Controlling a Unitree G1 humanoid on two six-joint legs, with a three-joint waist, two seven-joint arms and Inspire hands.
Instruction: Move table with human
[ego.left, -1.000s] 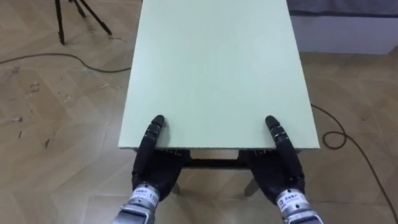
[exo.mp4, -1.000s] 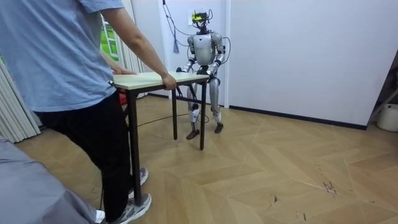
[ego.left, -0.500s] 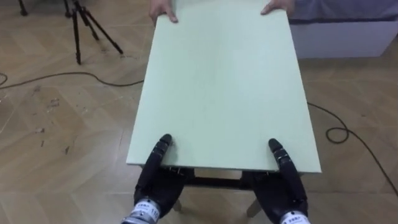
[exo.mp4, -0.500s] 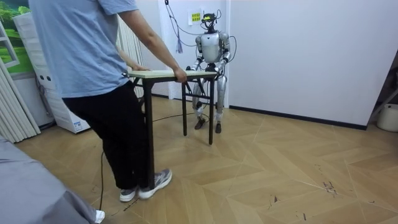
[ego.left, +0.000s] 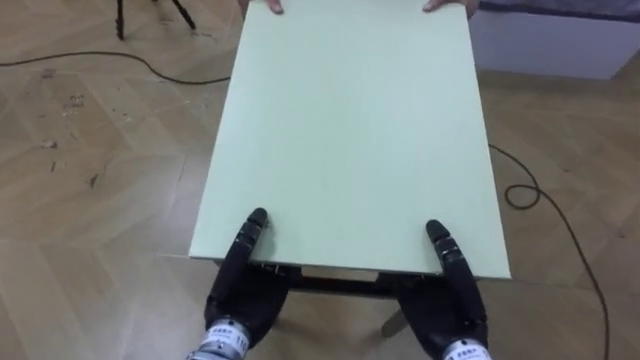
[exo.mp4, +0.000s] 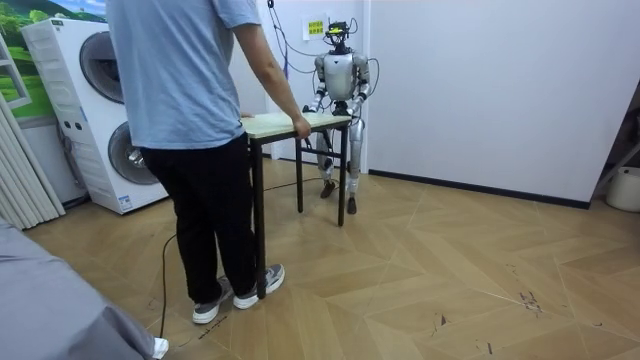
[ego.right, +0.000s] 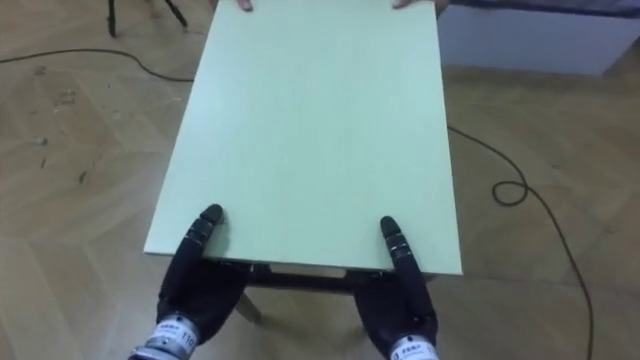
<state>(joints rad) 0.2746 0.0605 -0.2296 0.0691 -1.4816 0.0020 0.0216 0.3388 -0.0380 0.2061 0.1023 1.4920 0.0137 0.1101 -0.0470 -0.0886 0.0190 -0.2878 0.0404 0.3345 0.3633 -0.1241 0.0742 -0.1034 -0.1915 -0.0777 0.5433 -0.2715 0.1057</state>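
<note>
While standing at one short end of the table (ego.left: 350, 130), pinches its near edge on both sides: left hand (ego.left: 238, 290) by the near left corner, right hand (ego.left: 452, 300) by the near right corner. Lays each dark, segmented thumb flat on the top, with palm below the edge and the other fingers tucked out of sight beneath, so clamps the board between thumb and what hides under it. Shows as a flat rectangular slab, pale green, matt and smooth, thin in section, with a dark frame under the near edge and slim dark square legs (exo.mp4: 258, 230) in the room view. Meets at the far short end a person's hands (ego.left: 262, 5), one at each far corner, fingertips over the top. Stands, in the room view, between the robot by the plain white wall (exo.mp4: 480, 80) and the person (exo.mp4: 190, 90), in a light blue tee and black trousers, gripping that end with arms stretched down. Below, a wooden floor (ego.left: 90, 150) laid in herringbone strips, scuffed with small dark marks. Right of the table, a thin black cable (ego.left: 522, 195) curled into one loop on the boards; at the upper left, thin black tripod (ego.left: 120, 20) legs. Behind the person, at the room view's left, a white boxy washer (exo.mp4: 95, 110) with a round door.
</note>
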